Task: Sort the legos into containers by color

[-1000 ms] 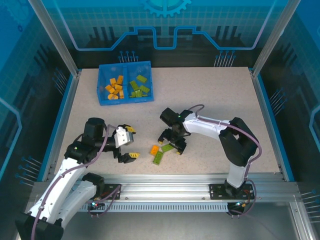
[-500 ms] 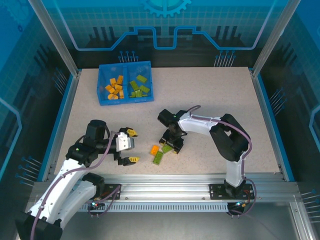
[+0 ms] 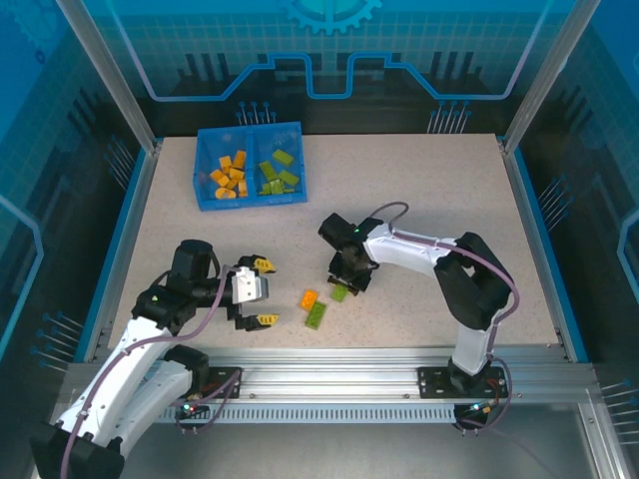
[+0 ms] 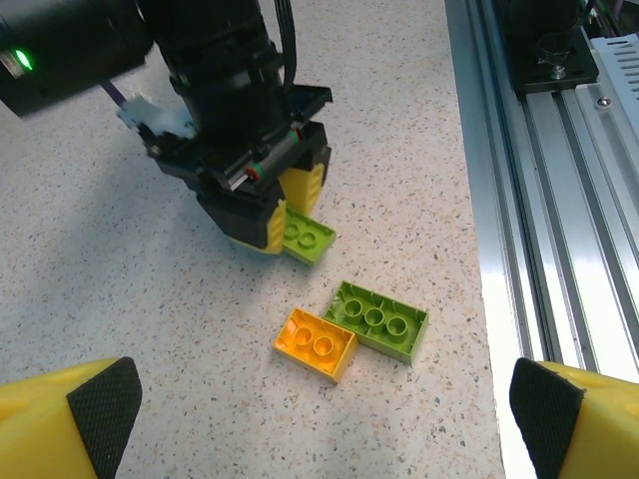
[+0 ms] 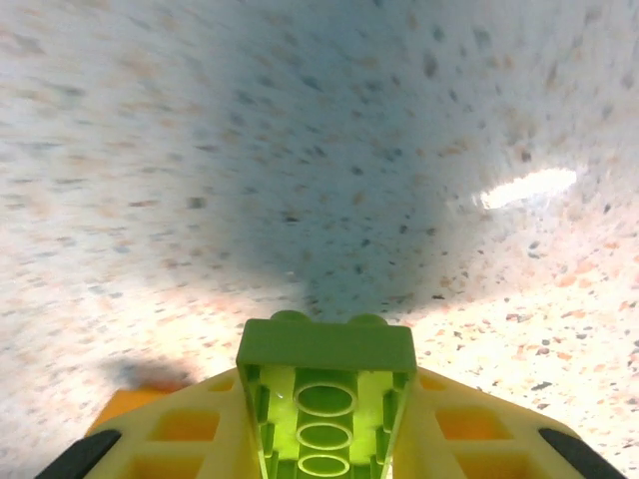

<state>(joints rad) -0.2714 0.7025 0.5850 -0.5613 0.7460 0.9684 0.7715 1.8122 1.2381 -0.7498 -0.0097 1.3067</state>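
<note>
Top external: far left, the blue bin (image 3: 252, 203) holds orange legos (image 3: 230, 175) in its left compartment and green legos (image 3: 278, 172) in its right. Nearer, the left gripper (image 3: 262, 291) hovers, jaws spread wide. To its right an orange brick (image 3: 309, 298) and a green brick (image 3: 317, 316) lie side by side on the desk (image 3: 449, 200). Just beyond, the right gripper (image 3: 344, 284) has its jaws pinching a tilted light green brick (image 3: 339, 292).

A speckled beige tabletop (image 3: 429, 190) lies under the right claw (image 3: 344, 283). A ribbed metal rail (image 3: 349, 374) runs along the table edge nearer than the claw. Beyond the claw, blue-tinted clear panels (image 3: 329, 60) on metal posts (image 3: 110, 75) enclose the table.
</note>
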